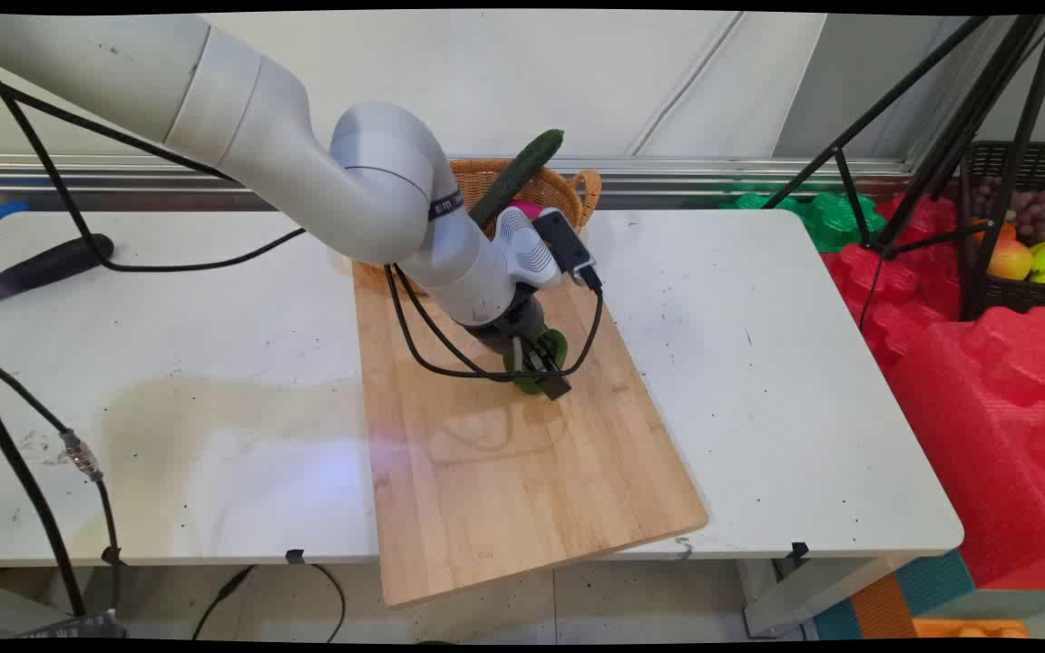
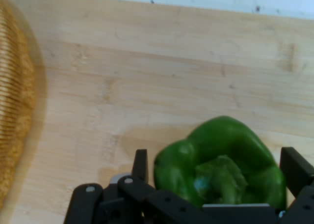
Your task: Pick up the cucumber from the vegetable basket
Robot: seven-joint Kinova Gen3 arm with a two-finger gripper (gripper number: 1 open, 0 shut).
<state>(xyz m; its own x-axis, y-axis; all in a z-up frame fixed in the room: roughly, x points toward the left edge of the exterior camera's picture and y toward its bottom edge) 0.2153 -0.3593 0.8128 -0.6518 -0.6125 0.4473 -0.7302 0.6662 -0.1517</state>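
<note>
A green bell pepper (image 1: 553, 344) (image 2: 216, 135) rests on the wooden cutting board (image 1: 522, 481) (image 2: 147, 76), in the board's far half. My gripper (image 1: 542, 376) (image 2: 217, 160) is lowered over it and open. One finger (image 2: 141, 164) stands just left of the pepper with a thin gap. The other finger (image 2: 296, 169) is at the pepper's right side. In the main view the hand and its cables hide most of the pepper.
A wicker basket (image 1: 568, 190) (image 2: 14, 111) stands at the board's far end, with a cucumber (image 1: 518, 177) leaning out of it. An eggplant (image 1: 42, 266) lies at the table's far left. Tripod legs (image 1: 903, 118), red foam and a fruit crate (image 1: 1021, 227) are right of the table.
</note>
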